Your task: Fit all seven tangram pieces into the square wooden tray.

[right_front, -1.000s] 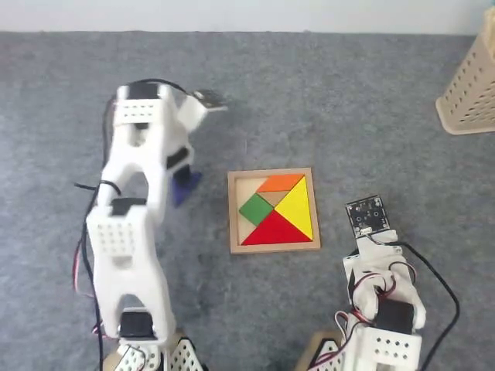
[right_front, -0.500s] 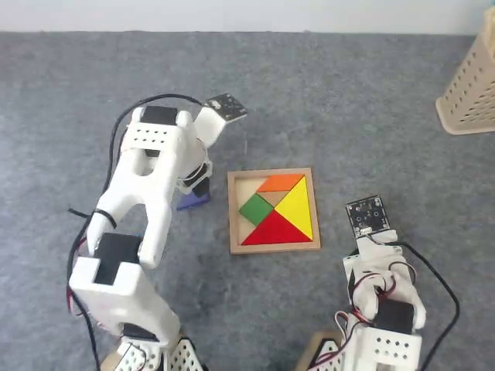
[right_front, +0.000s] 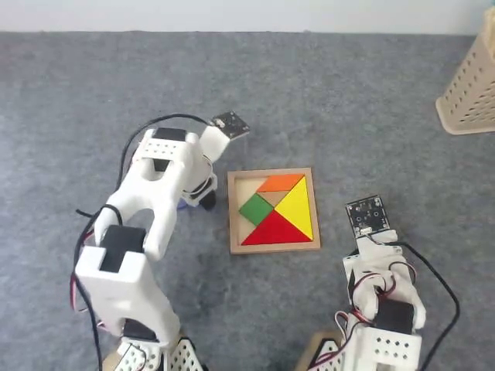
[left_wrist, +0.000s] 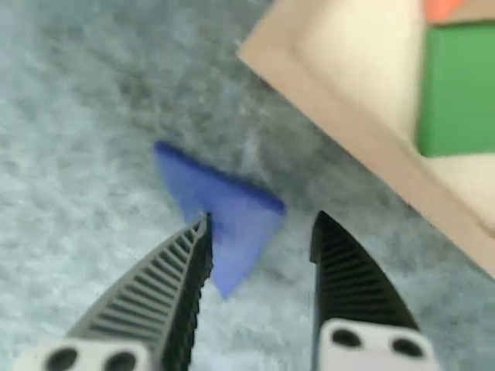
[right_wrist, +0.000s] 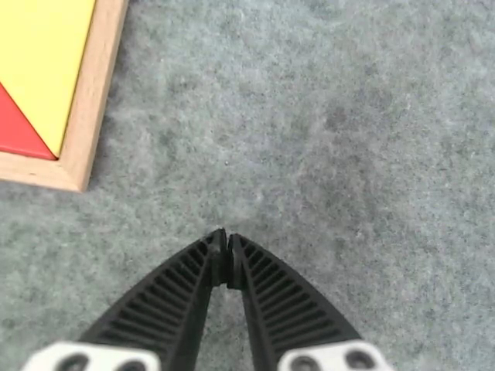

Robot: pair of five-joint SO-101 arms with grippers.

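The square wooden tray (right_front: pixel 233 210) lies mid-table and holds an orange piece (right_front: pixel 280 182), a green piece (right_front: pixel 255 209), a yellow piece (right_front: pixel 297 207) and a red piece (right_front: pixel 274 229). Its left strip is bare wood. A blue triangle (left_wrist: pixel 232 212) lies flat on the carpet just outside the tray's left edge (left_wrist: pixel 325 116). My left gripper (left_wrist: pixel 261 228) hangs open right over it, one finger above it and the other off to one side; in the high view the left gripper (right_front: pixel 203 199) hides most of the blue triangle (right_front: pixel 182 205). My right gripper (right_wrist: pixel 224 241) is shut on nothing, over carpet near the tray's corner (right_wrist: pixel 83 147).
A perforated beige basket (right_front: pixel 472 85) stands at the far right edge. Grey carpet covers the table all round the tray. The right arm (right_front: pixel 383 297) sits folded at the front right.
The left arm has swung in toward the tray's left side and lowered. The blue triangle, earlier beside the arm, now lies under the gripper. The right arm has kept still.
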